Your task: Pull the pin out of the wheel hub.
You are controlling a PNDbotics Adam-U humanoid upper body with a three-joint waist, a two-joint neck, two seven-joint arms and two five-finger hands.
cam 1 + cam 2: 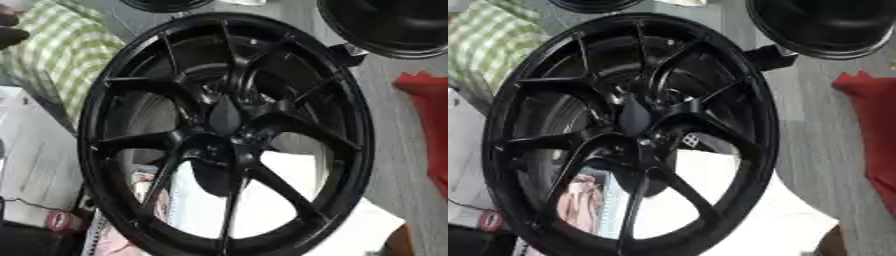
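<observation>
A large black alloy wheel (pixel 96 150) lies flat and fills most of both views, its spokes meeting at the hub (pixel 223 120) near the middle. The hub is dark and glossy, and I cannot make out a pin on it. A small pale patterned piece (pixel 690 140) shows just right of the hub in the right eye view; what it is I cannot tell. A dark rounded shape (pixel 213 177) hangs below the hub, behind the spokes. Neither of my hands shows in either view.
A second black wheel (pixel 394 25) lies at the upper right, with a black block (pixel 770 57) between it and the big rim. Green checked cloth (pixel 66 50) lies at the upper left and red cloth (pixel 429 115) at the right. White sheets (pixel 35 150) show at the left.
</observation>
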